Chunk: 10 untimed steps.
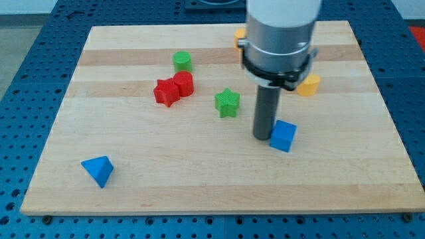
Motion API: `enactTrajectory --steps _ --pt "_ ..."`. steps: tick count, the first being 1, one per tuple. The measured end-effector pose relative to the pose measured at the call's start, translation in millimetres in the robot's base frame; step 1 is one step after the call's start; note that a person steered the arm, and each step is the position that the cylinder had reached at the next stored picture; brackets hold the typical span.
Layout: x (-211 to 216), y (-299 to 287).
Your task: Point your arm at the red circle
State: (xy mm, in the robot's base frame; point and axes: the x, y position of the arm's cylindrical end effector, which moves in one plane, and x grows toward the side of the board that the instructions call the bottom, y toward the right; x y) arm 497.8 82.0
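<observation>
The red circle (184,83) is a short red cylinder left of the board's middle, touching a red star (166,92) on its left. A green cylinder (182,61) stands just above them. My tip (262,137) rests on the board well to the right of and below the red circle, right beside a blue cube (283,135) on its right. A green star (227,103) lies between my tip and the red circle.
A blue triangular block (99,170) lies at the lower left. A yellow block (308,85) sits at the right of the arm, and an orange block (239,35) shows partly behind the arm at the top. The wooden board (199,179) sits on a blue pegboard.
</observation>
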Motion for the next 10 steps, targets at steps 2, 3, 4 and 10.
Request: enactTrajectory --steps 2,3,4,10 --pt "8.0 64.5" --pt "11.1 74.0" --pt "-30.1 53.8" --pt "-121.3 -144.5"
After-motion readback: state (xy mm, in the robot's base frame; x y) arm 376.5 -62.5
